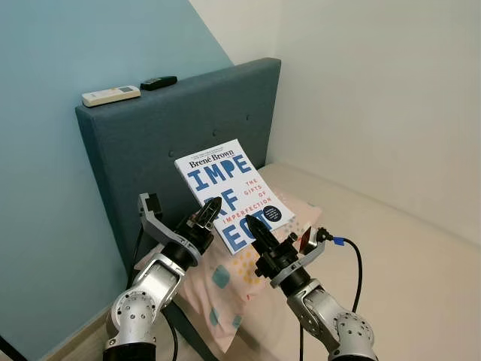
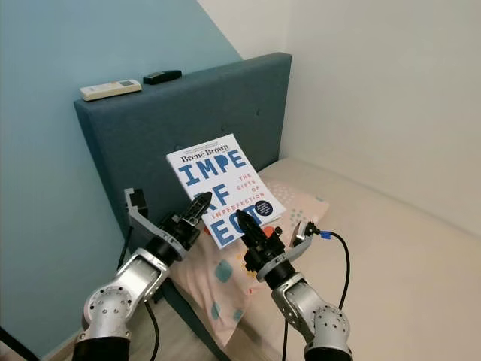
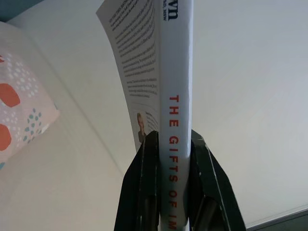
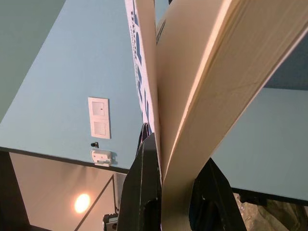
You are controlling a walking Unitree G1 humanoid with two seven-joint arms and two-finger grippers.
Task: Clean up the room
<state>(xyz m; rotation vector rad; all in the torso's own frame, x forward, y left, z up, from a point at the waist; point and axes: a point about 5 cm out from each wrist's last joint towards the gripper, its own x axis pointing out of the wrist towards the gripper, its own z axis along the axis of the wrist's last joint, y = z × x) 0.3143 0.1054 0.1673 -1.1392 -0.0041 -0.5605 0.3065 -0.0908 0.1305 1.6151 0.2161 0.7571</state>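
book (image 1: 229, 188): white glossy paperback, blue block letters on the cover, held up in the air above the pillow, at 12 o'clock from both arms, tilted.
left gripper (image 1: 211, 210): black fingers clamped narrow on the spine, at the book's 8 o'clock edge; spine shows red lettering between the fingers (image 3: 144, 187).
right gripper (image 1: 256, 226): pinching the lower page edge at 6 o'clock, cover and cream pages fanning apart.
pillow (image 1: 225, 282): soft pink fabric, teal and orange patches.
headboard (image 1: 173, 135): tufted blue-grey upholstery, flat top.
on the headboard top: cream remote (image 1: 110, 95), black remote (image 1: 158, 82) just beside it at 2 o'clock.
mattress (image 1: 406, 256): bare beige.
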